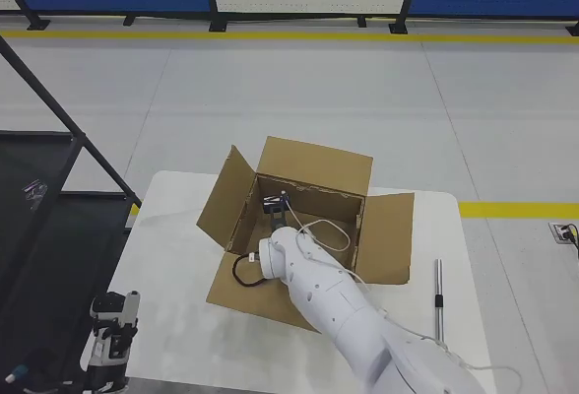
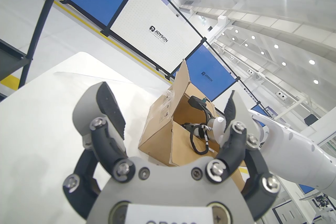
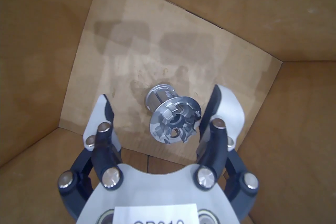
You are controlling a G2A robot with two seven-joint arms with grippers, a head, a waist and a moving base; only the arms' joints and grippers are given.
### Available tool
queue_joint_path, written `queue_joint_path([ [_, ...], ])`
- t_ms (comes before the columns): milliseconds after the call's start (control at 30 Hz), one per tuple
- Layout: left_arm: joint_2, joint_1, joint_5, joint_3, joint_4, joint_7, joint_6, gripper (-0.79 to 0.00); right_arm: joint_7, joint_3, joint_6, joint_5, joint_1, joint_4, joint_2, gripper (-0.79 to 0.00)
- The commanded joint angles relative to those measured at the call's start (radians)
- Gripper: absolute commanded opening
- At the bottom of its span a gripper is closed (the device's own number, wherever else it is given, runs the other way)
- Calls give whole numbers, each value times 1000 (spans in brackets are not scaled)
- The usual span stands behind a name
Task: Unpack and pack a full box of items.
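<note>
An open cardboard box (image 1: 314, 167) stands on the white table (image 1: 171, 217) with all flaps folded outward. My right arm (image 1: 319, 286) reaches down into it. Inside, my right gripper (image 3: 160, 95) is open just above the box floor (image 3: 162, 33). A silver metal hub part (image 3: 173, 114) with a flange lies on that floor between the fingers, and neither pad touches it. My left gripper (image 2: 168, 89) is open and holds nothing, low over the table's near left corner (image 1: 112, 330), facing the box (image 2: 162, 130) from a distance.
A thin metal rod (image 1: 437, 291) lies on the table to the right of the box. A black shelf frame (image 1: 33, 197) stands off the table's left side. Bare tabletop lies between the left gripper and the box.
</note>
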Motion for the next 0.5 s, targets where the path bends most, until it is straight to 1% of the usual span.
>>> queue_joint_path([
  [0,0,-6,4,4,1,-10,1,0,-19,1,-8,-6,-2,-2,-3,0],
  [167,-1,-23,18,18,1,-34,-1,0,-95,15,-51,-2,-13,-26,-4,0],
  [333,-1,-42,43,34,-6,-62,3,0,-180,19,-35,-29,-44,-80,1,0],
  [467,-2,-50,60,48,-11,-73,6,0,-234,29,-9,-56,-77,-150,15,0],
])
